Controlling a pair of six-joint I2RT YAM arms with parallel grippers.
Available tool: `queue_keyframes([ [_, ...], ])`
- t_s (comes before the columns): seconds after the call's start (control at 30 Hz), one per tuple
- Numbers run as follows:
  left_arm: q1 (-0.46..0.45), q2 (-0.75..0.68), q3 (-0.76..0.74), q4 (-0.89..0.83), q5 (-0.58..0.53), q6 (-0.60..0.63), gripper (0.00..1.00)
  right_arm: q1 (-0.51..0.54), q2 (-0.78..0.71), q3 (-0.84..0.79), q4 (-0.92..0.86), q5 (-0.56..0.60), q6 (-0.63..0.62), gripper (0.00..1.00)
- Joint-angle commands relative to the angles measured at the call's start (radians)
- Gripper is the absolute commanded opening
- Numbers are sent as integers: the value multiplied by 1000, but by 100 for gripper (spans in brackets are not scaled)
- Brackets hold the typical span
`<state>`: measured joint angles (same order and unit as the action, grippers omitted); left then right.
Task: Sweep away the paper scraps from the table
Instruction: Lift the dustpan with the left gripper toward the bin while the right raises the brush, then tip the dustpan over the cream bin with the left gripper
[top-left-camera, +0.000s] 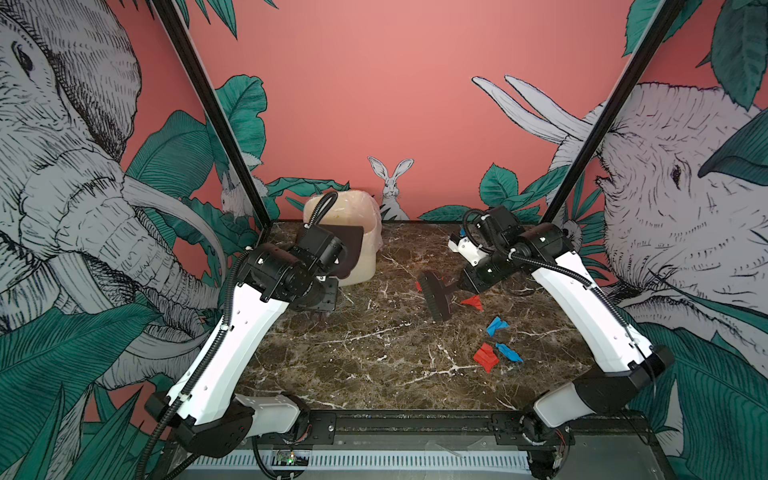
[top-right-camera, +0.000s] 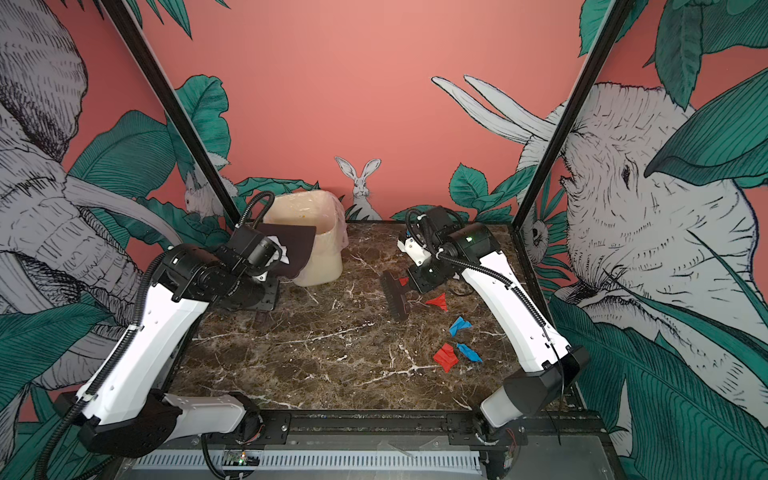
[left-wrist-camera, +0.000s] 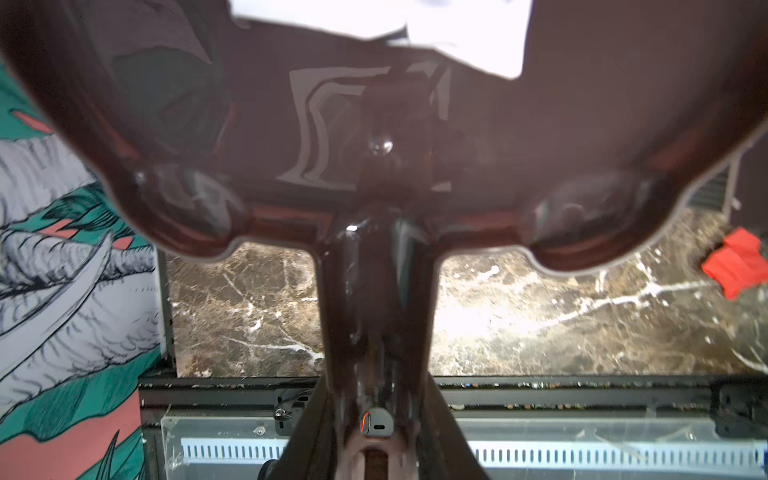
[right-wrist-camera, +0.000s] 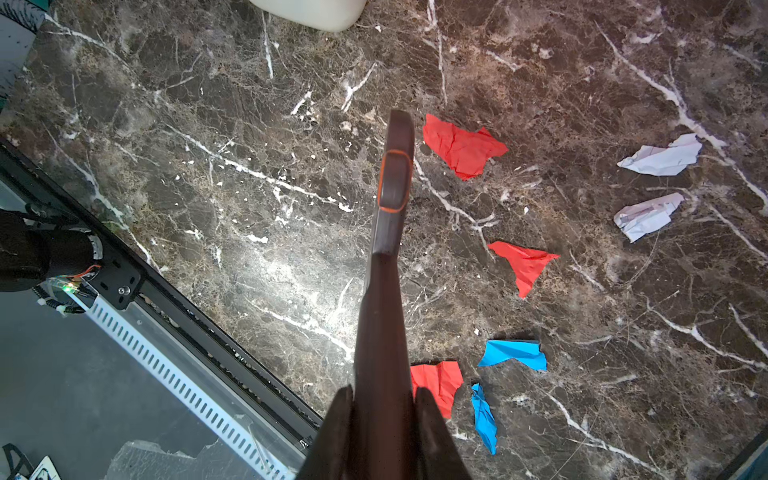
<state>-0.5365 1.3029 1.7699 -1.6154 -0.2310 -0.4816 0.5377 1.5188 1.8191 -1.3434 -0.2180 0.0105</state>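
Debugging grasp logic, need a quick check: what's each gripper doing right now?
left gripper: closed, holding the dustpan by its handle.
right gripper: closed, holding the brush by its handle.

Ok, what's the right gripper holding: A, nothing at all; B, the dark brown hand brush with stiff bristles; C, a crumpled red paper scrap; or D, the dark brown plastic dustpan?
B: the right gripper is clamped on the handle of the dark brown hand brush, as its wrist view shows.
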Motion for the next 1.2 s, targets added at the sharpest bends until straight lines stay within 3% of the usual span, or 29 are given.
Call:
queue_keyframes([
  [0.0,81,4,62,-187,-37,32,0,-11,-38,-16,8,-26,-20,0],
  [0.2,191,81,158,-172,-46,105,0,-21,-52,-56,29,-51,-28,0],
  [0.5,241,241,304,-187,-79,225,0,-33,-86,-131,68,-79,-33,0],
  [0.67,260,293,301,-189,-109,277,0,-37,-97,-151,77,-86,-40,0],
  [1.17,270,368,427,-187,-372,387,0,-43,-83,-172,79,-113,-64,0],
])
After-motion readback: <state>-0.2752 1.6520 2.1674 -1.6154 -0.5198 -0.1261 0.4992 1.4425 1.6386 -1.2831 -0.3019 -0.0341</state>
